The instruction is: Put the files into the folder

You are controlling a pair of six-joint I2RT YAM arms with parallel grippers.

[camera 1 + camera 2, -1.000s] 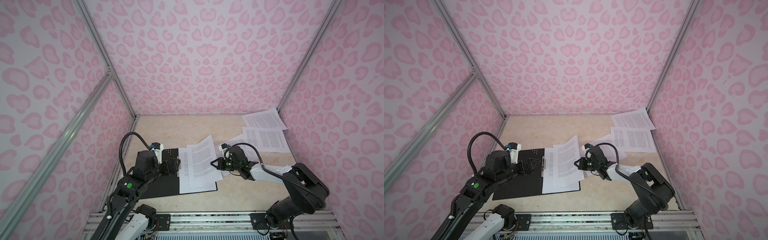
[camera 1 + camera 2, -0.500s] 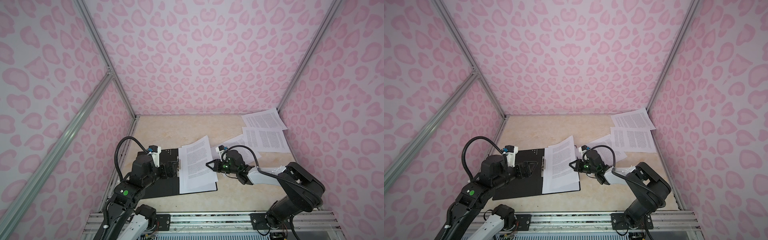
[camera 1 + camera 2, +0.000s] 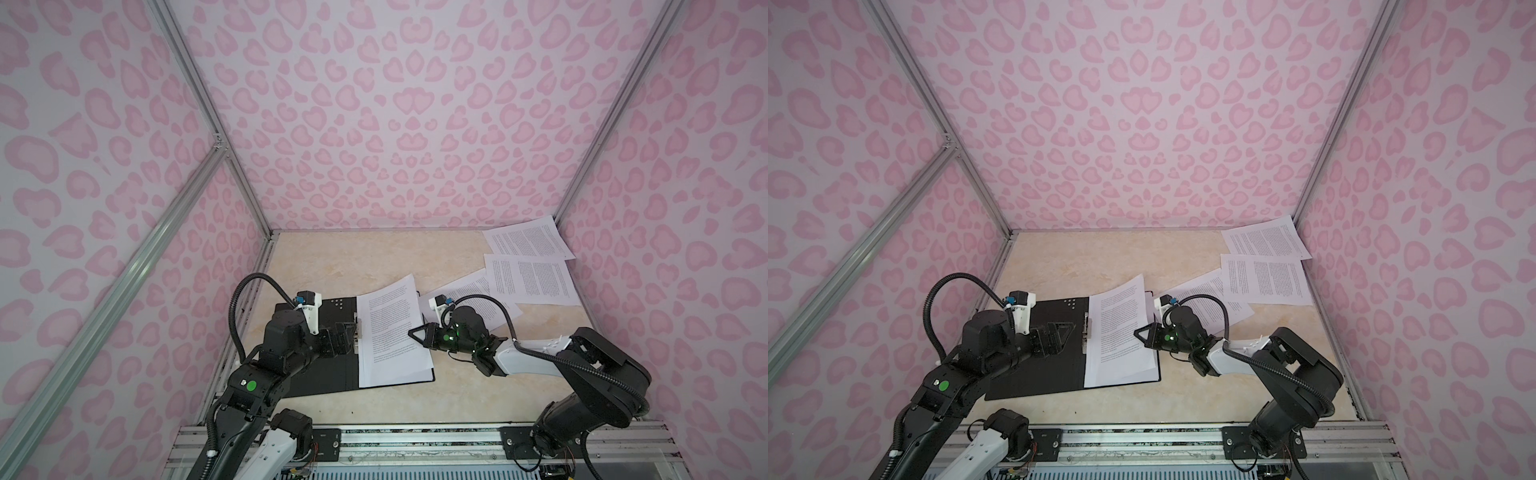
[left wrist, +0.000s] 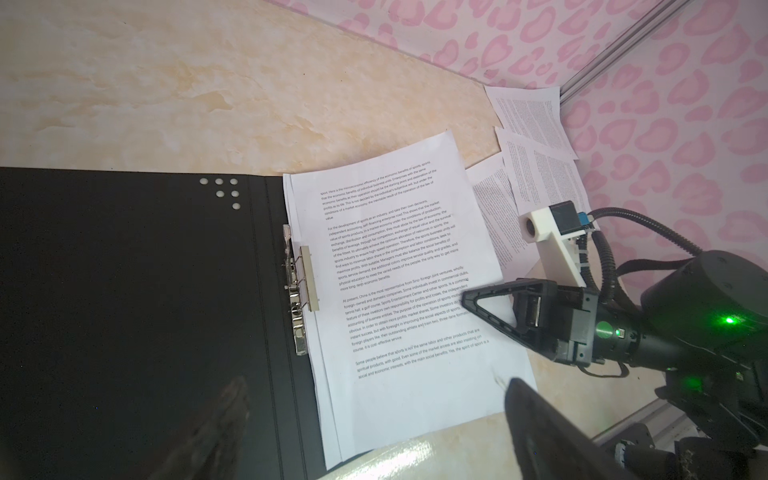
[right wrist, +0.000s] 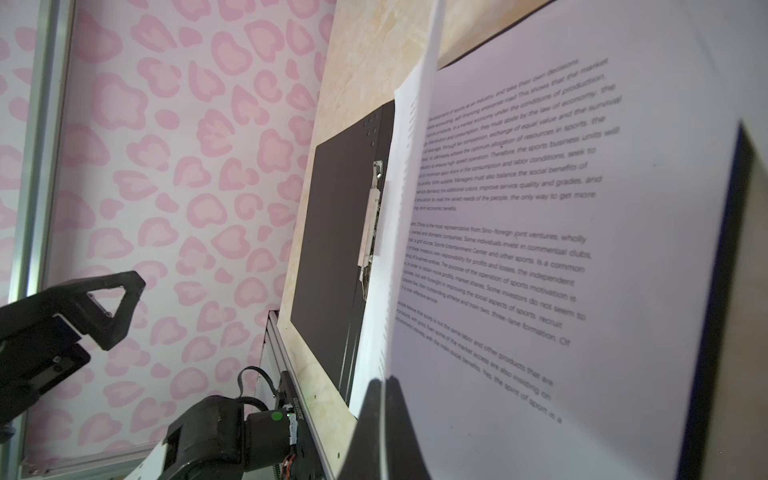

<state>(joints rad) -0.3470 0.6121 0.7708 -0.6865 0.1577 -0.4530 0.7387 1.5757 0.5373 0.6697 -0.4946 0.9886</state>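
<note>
The folder [image 3: 324, 374] [image 3: 1034, 374] lies open at the front left, black inside up, with a metal clip [image 4: 301, 286] at its spine. A stack of printed files [image 3: 390, 332] [image 3: 1117, 328] [image 4: 395, 270] rests on its right half. The top sheet lies askew, and its far corner sticks out past the folder's edge. My right gripper [image 3: 411, 332] [image 3: 1137, 332] [image 4: 465, 297] [image 5: 384, 415] is shut on that sheet's right edge [image 5: 540, 249]. My left gripper [image 3: 347, 338] [image 3: 1065, 332] [image 4: 374, 419] hovers open over the folder beside the clip, holding nothing.
Three more printed sheets lie loose at the back right: one in the corner [image 3: 528, 241], one in front of it [image 3: 528, 278], one partly under the right arm [image 3: 478, 295]. Pink patterned walls enclose the tan tabletop [image 3: 353, 257]. A metal rail [image 3: 415, 440] runs along the front.
My right gripper has moved a little to the left with the pinched sheet, which now lies flatter over the stack. The left arm has stayed nearly still, its gripper still open.
</note>
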